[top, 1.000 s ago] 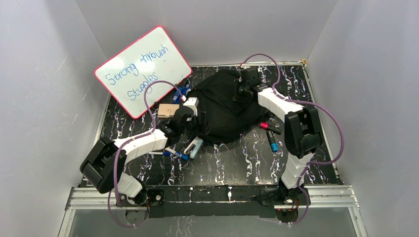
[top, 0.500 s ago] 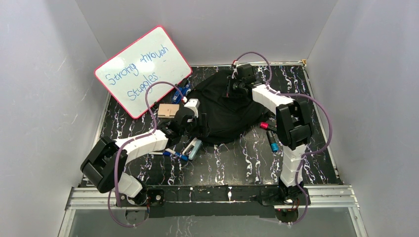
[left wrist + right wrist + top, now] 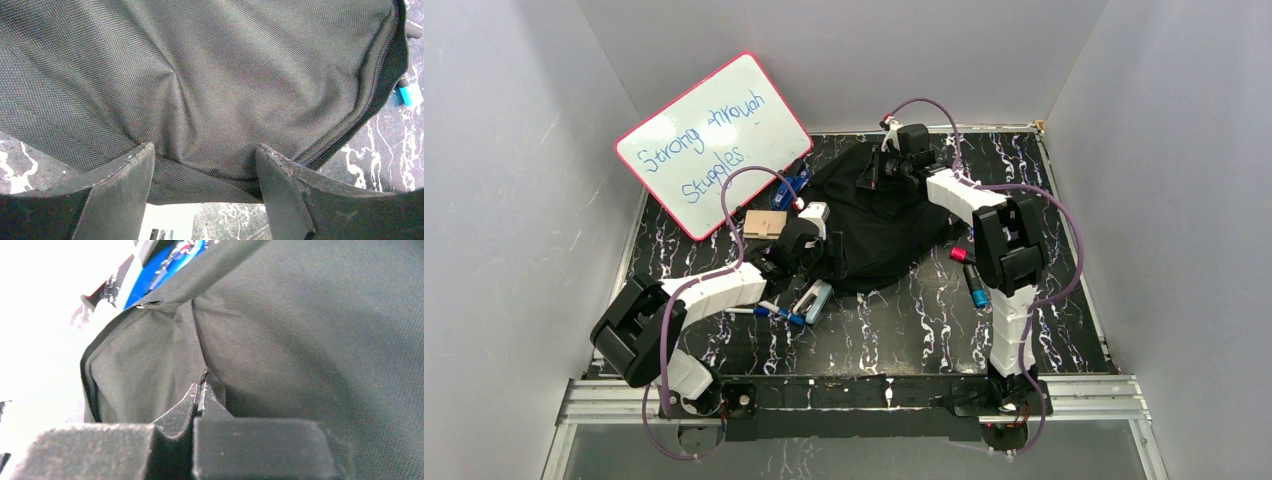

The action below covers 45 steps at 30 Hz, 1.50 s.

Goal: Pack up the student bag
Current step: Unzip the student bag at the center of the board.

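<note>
Seen from above, the student bag (image 3: pixel 879 225) lies as a black heap on the far half of the black marbled table (image 3: pixel 904 335), with one arm at each side of it. Only this view shows the surroundings. A red-framed whiteboard (image 3: pixel 712 142) leans against the left wall, its blue handwriting reading "Strong through Struggles". A red-capped marker (image 3: pixel 965 255) and a blue-capped marker (image 3: pixel 977 294) lie just beside the bag's right edge.

The left wrist camera gives us what the overhead view cannot. The left gripper (image 3: pixel 200 157) has its jaws wide apart, straddling a fold at the edge of the bag's woven fabric. A zipper (image 3: pixel 372 95) curves down the right side. We cannot tell whether the pads press the cloth.

The right wrist camera shows the right gripper (image 3: pixel 201 389) with its fingers (image 3: pixel 180 410) closed tight together. They pinch a ridge of the bag's fabric, and creases run up from the tips. Something blue (image 3: pixel 165 260) shows past the bag's rim, and the rest there is washed out.

The left arm (image 3: pixel 714 288) lies low, its elbow folded back toward the near left corner and its forearm stretched to the bag's near left edge. The right arm (image 3: pixel 1009 250) rises from its base to an elbow above the markers. Its forearm then extends to the bag's far edge, with a purple cable (image 3: pixel 924 103) looping over it.
</note>
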{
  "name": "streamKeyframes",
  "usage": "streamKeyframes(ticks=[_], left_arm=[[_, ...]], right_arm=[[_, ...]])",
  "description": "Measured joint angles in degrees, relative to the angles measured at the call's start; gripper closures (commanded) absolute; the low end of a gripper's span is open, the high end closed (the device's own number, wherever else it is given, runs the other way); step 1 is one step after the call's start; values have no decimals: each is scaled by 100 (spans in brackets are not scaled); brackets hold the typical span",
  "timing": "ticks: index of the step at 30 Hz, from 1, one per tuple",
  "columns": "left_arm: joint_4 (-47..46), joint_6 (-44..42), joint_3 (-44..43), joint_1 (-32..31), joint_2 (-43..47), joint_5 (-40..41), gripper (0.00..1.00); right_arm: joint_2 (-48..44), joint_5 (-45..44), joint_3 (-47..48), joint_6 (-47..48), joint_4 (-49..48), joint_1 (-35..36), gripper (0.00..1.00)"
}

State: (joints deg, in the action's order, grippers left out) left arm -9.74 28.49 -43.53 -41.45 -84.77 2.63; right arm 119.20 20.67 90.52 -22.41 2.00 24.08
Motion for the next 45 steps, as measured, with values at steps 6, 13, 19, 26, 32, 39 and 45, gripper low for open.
streamKeyframes(ticks=[6,13,19,26,32,39,45], left_arm=[[15,-11,0,-4,-17,-2,30],[9,-20,17,-4,-26,-4,30],[-55,-20,90,-4,-26,-7,31],[-55,-48,96,-7,-15,-2,30],[282,-251,-13,-31,299,201,28],[599,-514,-778,94,907,529,27],[584,-560,-1578,717,629,249,26]], right_arm=[[-225,396,-376,4,-702,37,100],[-669,699,-636,-2,-1237,39,100],[-1010,710,-901,-11,-1377,42,100],[-1036,629,-898,96,-1320,46,95],[-1163,411,-992,317,-1198,79,68],[-2236,-269,-1384,638,-734,114,52],[-3272,-1126,-1891,756,-238,116,45]])
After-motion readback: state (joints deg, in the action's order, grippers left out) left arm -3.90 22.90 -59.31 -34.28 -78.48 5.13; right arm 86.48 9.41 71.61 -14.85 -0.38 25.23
